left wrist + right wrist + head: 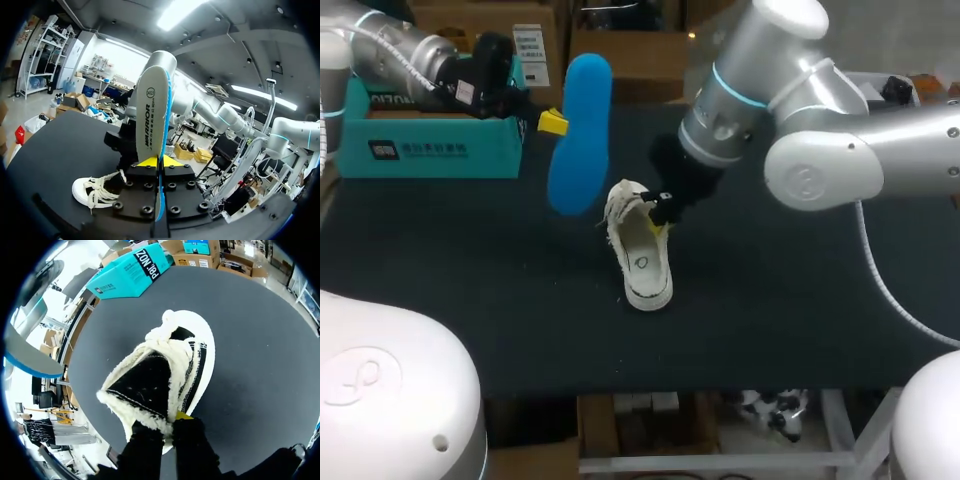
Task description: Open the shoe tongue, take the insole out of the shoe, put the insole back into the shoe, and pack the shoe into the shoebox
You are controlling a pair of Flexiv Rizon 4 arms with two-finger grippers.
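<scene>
Your table (800,320) has a dark, matte cover, and two things rest directly on it. The white, fleece-lined shoe (642,262) stands on its sole right under your right gripper (665,212), out in the middle of the cover. The teal shoebox (430,148) sits well to the left of that gripper, past the shoe, by the table's far edge. It is just behind your left gripper (552,122) and apart from the shoe.

Blue insole (582,130) — white shoe (645,262), teal shoebox (430,152)
</scene>
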